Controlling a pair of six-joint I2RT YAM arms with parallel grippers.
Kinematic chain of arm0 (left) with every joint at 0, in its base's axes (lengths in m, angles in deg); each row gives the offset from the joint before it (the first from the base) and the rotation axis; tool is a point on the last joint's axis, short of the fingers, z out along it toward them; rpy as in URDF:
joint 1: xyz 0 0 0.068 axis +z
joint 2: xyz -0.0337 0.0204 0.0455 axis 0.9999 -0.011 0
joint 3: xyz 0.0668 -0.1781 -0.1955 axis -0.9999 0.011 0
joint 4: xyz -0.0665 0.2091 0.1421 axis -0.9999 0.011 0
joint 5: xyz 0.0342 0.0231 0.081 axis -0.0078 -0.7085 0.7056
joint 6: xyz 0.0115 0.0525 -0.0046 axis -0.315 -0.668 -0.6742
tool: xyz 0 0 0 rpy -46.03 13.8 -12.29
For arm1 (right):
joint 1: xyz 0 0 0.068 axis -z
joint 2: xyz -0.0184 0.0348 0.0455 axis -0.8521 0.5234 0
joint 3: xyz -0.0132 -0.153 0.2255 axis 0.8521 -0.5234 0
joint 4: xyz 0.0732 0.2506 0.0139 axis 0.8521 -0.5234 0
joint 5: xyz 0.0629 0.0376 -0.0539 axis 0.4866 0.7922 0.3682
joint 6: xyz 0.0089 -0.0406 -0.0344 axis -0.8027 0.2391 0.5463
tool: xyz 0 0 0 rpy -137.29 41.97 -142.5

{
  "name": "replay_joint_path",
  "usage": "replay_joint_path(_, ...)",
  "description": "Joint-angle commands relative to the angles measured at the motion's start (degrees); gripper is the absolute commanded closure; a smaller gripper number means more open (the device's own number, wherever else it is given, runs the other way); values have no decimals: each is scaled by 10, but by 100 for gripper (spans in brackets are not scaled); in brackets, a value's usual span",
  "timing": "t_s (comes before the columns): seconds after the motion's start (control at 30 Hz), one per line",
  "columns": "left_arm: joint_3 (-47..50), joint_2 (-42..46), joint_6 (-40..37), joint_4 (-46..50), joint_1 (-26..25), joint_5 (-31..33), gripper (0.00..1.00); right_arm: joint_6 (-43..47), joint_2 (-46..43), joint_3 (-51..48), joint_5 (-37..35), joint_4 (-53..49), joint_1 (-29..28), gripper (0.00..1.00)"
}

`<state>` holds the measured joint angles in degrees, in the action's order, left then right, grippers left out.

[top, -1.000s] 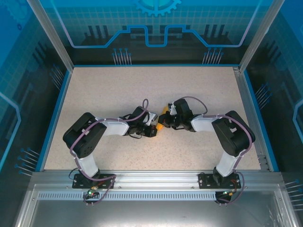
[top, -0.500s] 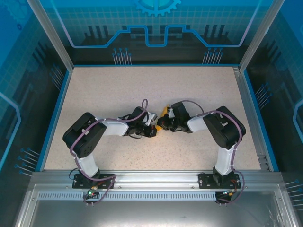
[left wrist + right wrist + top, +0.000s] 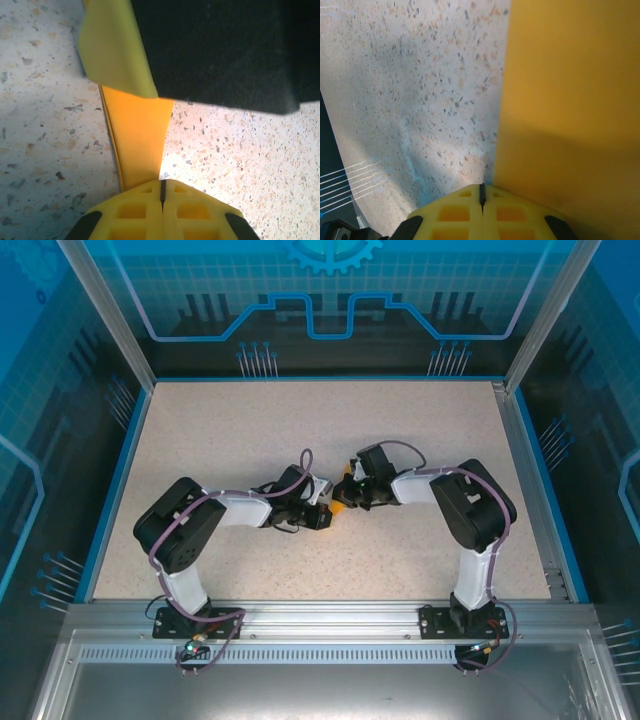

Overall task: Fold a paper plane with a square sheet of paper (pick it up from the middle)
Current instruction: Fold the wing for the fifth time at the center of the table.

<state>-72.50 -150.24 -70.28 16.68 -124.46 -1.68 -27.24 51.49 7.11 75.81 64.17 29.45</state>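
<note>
The sheet of paper (image 3: 343, 503) is orange-yellow and folded, and lies mid-table between both grippers, which hide most of it. In the left wrist view it is a narrow orange strip (image 3: 140, 135) with my right gripper's yellow finger over its far end. My left gripper (image 3: 162, 186) is shut, its tips resting at the strip's near end with nothing between the jaws. My right gripper (image 3: 481, 190) is also shut, at the edge of the broad orange paper (image 3: 570, 100). Its black body (image 3: 225, 50) looms over the strip. From above, left gripper (image 3: 330, 509) and right gripper (image 3: 348, 497) nearly touch. The grippers hide whether the fold forms a paper plane.
The speckled tabletop (image 3: 250, 430) spreads wide on every side of the paper. A blue rim (image 3: 120, 470) and dark walls with blue patterns enclose it. A metal rail (image 3: 320, 615) holding both arm bases runs along the near edge.
The right arm's elbow swung left and back, and its gripper edged a little farther onto the paper. The left arm has stayed still. Both grippers stayed shut.
</note>
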Motion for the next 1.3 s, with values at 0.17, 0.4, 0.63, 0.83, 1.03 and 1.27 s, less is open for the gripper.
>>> replay_joint_path(0.17, 43, -48, -4, 122, -2, 47, 100, 31, 47, 54, -69, -54, 60, 98)
replay_joint_path(0.4, 45, -42, -4, 128, -2, 49, 100, 46, 87, 109, -64, -85, 85, 98)
replay_joint_path(0.63, 50, -45, -3, 128, -2, 48, 100, 59, 110, 161, -58, -121, 112, 98)
replay_joint_path(0.83, 49, -42, -3, 131, -1, 51, 100, 69, 140, 202, -54, -141, 129, 98)
replay_joint_path(1.03, 53, -41, -2, 132, -1, 48, 100, 75, 157, 231, -49, -150, 150, 98)
replay_joint_path(1.27, 52, -38, -2, 137, -1, 42, 100, 73, 176, 266, -34, -151, 176, 96)
